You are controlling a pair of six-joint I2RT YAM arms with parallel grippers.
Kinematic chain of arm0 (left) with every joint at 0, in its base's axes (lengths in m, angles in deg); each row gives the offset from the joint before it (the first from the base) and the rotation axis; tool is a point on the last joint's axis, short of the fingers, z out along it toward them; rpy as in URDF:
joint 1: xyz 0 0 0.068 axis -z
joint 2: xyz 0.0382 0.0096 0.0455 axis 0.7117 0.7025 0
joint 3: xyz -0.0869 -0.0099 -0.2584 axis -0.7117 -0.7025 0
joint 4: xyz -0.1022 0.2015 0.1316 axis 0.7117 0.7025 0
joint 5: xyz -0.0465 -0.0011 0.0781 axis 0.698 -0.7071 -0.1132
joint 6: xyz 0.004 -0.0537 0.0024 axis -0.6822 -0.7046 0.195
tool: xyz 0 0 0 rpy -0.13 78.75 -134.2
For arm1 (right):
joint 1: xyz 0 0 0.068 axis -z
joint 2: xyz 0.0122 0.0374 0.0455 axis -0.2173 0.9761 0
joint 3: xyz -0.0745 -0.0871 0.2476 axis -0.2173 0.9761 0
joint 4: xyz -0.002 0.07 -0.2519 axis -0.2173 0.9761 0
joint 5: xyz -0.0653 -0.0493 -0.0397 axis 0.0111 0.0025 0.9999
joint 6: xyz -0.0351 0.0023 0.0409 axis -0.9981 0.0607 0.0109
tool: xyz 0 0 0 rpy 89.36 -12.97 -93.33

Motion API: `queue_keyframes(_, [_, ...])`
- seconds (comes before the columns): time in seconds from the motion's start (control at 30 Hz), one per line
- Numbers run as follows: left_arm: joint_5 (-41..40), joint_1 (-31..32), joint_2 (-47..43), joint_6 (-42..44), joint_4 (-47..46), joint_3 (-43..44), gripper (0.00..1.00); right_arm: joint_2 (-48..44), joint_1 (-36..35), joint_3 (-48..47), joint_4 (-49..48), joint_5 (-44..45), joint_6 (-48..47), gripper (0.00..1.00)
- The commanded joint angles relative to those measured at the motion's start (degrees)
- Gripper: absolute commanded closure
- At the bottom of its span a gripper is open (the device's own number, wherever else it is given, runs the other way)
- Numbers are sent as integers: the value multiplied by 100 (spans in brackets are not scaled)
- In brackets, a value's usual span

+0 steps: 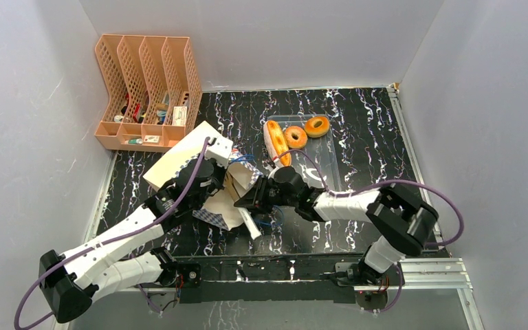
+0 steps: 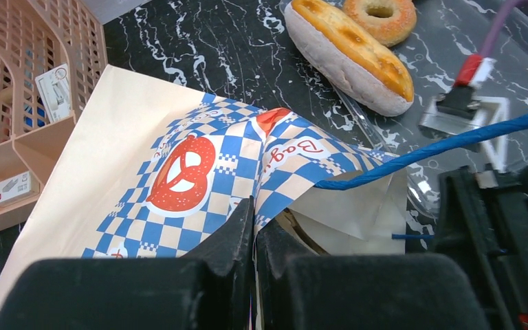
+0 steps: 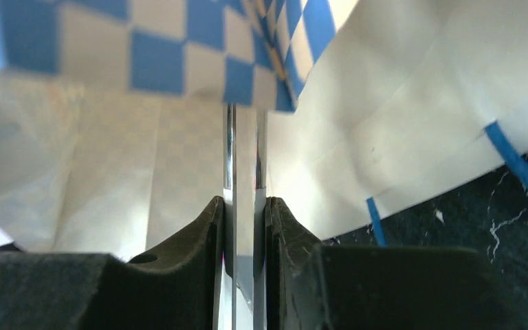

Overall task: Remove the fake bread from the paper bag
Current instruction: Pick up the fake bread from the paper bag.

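Desk (image 1: 357, 227) black with white marbling, grey walls round it. Left of middle, the paper bag (image 1: 179, 155): lies on its side, tan face up, mouth turned toward the right arm, with a blue-and-white checked band and a red pretzel logo (image 2: 182, 172) near the opening.

Left jaws: shut tight on the checked rim at the mouth, paper pinched between the fingers (image 2: 230, 237). Holds that upper lip up, mouth gaping. Blue cord handle (image 2: 440, 144) stretched out of the opening to the right.

Right jaws: narrow, clamped on the thin metal tongs (image 3: 244, 206), the two blades squeezed almost together between the pads (image 3: 210, 234). Points them straight into the open mouth, checked lip above them, tips lost in the pale inside of the bag, contents there beyond telling.

Out of the bag and beyond it, on the clear plastic tray (image 1: 344, 168): the fake bread (image 1: 277, 142), three pieces in view. Long golden loaf (image 2: 350, 51) along the tray's left edge, first glazed ring (image 1: 295, 137) just beside it, second glazed ring (image 1: 317, 126) just beside the first, farther back.

Peach mesh file organizer (image 1: 144, 89) in the far left corner, behind the bag, small items in its slots. Closed end of the bag near its base, touching or apart not clear.
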Motion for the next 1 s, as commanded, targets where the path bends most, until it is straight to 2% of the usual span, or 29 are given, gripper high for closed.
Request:
queue_keyframes(0.0, [-611,24,122,-185,131,214,100,-706,32,191,-21,161,-242,100])
queue_keyframes(0.2, [-1448,37,380,-433,259,511,100,-1649,32,743,496,262,-582,100])
queue_keyframes(0.43, [-2519,55,986,-836,625,1178,100,-3182,34,1285,1735,552,-1102,100])
queue_keyframes(0.7, [-2894,53,1262,-1041,845,1394,100,-5060,33,1178,3485,1284,-1425,100])
queue_keyframes(0.97, [-3143,55,1287,-1191,1096,1334,100,-6081,33,902,4670,2241,-1334,100])
